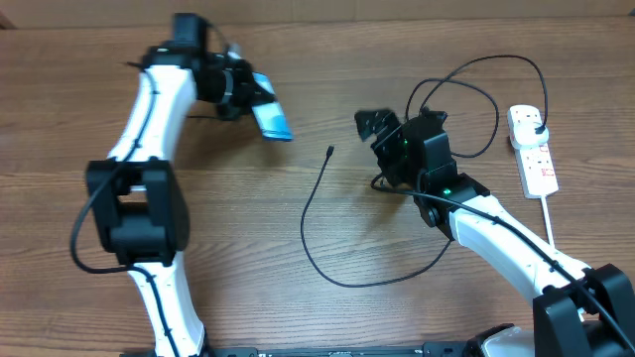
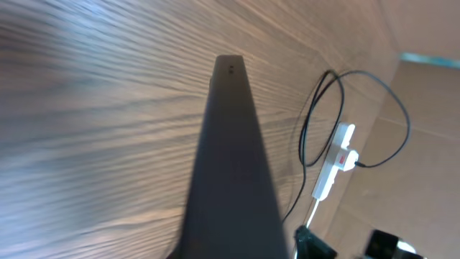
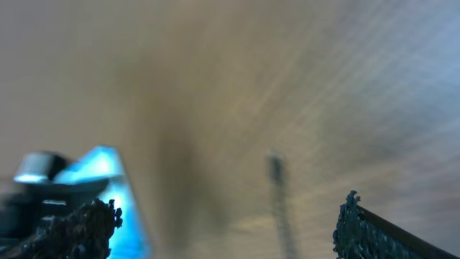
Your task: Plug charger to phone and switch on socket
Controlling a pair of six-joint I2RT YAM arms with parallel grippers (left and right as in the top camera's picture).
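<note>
Phone (image 2: pixel 230 165) is being pinched in the air by the left gripper (image 1: pixel 246 96), while the right gripper (image 1: pixel 385 127) is being held wide open near the charger tip (image 1: pixel 329 152) on the table, which is probably best grabbed close to its end.

Left gripper (image 1: pixel 245 91) clamped shut, right gripper (image 1: pixel 375 123) spread wide open

Under and all around the right hand (image 1: pixel 380 127), a brown wood-grain surface (image 1: pixel 238 297). Beyond the left hand, at the far edge, a paler tan panel (image 2: pixel 424 144) with a teal strip (image 2: pixel 431 59) on it.
</note>
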